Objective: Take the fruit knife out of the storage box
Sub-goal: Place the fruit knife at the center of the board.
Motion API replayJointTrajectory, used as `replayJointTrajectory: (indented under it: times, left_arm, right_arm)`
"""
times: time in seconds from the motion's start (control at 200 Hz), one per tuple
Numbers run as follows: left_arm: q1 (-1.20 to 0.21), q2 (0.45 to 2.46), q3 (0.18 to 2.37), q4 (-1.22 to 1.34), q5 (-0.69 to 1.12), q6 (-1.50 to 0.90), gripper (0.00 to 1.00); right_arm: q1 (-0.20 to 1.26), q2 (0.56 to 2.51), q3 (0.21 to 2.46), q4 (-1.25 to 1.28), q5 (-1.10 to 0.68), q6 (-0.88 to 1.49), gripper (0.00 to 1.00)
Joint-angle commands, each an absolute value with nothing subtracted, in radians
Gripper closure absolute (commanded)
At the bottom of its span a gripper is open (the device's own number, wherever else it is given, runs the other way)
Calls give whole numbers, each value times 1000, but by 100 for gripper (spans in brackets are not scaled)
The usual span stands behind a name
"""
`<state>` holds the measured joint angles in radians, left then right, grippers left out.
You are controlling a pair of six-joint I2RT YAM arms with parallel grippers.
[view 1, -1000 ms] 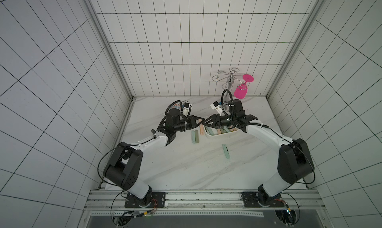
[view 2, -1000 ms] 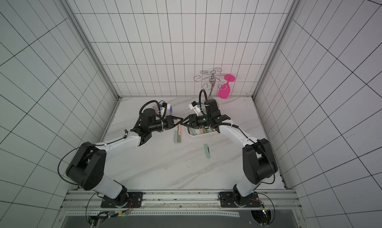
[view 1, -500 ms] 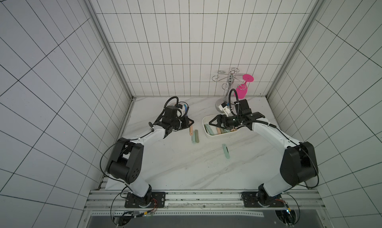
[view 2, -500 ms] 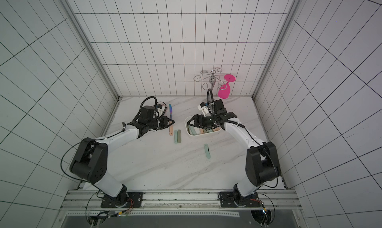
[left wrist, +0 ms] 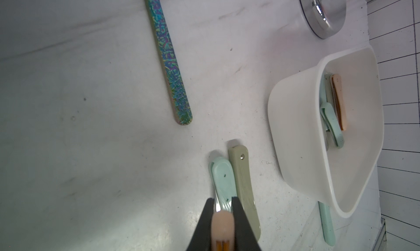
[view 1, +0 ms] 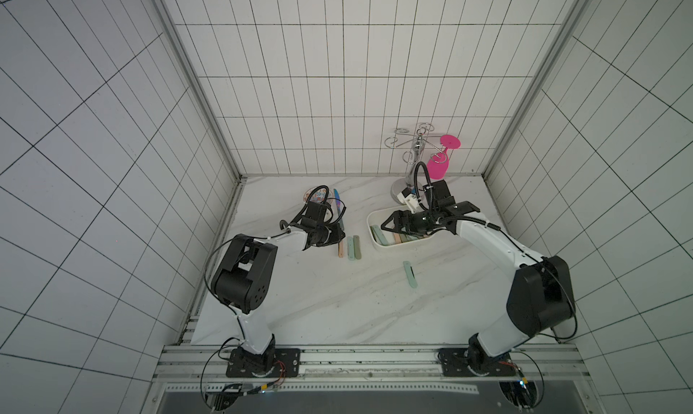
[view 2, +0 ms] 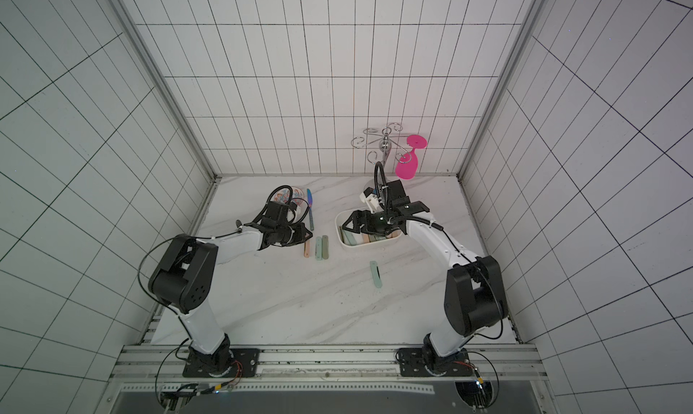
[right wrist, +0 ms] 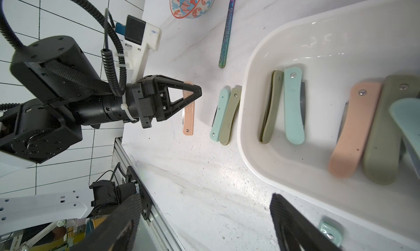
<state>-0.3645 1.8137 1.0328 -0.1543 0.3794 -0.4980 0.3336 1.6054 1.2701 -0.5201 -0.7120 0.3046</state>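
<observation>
Sitting inside left hand (right wrist: 198, 92): fruit knife (right wrist: 188, 119)

Left pincer (left wrist: 222, 203) clamped, right pincer (right wrist: 204, 201) spread wide

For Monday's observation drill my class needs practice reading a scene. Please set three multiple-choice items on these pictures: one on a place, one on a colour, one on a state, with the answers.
1. The pink glass is
A. hanging from the metal rack
B. in the patterned bowl
C. lying on the table

2. The knife in the left hand is
A. mint
B. peach
C. olive

3. The right hand is
A. open above the storage box
B. shut on a knife
C. shut and empty

Answers:
1 A, it hangs foot-up from a rack arm.
2 B, the left wrist view shows a peach handle between the shut jaws.
3 A, its jaws stand wide apart with nothing between them.
</observation>
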Motion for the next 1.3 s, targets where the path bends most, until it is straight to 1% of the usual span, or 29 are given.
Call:
replayJointTrajectory:
  times: [0.0,0.27,0.72,0.905,1.109,1.294]
  left_arm:
    - [-365,1844,1063,-137,348,-477,100]
    - [-365,1901,1081,-115,352,-474,100]
    - [-367,1933,1064,-98,362,-489,100]
    - [-367,1928,1060,-112,343,-485,79]
    - [-367,1921,1056,-131,331,-478,72]
    - [-367,1903,1047,-158,294,-476,69]
  right_arm:
    - [328,1623,1316,-543,-710,278,10]
    - [329,1636,1318,-543,-715,276,10]
    - [331,1660,1333,-543,-726,278,10]
    - [332,1664,1337,-543,-726,279,10]
    - [337,1670,1342,-542,-724,282,10]
    - [342,1673,1345,-543,-714,282,10]
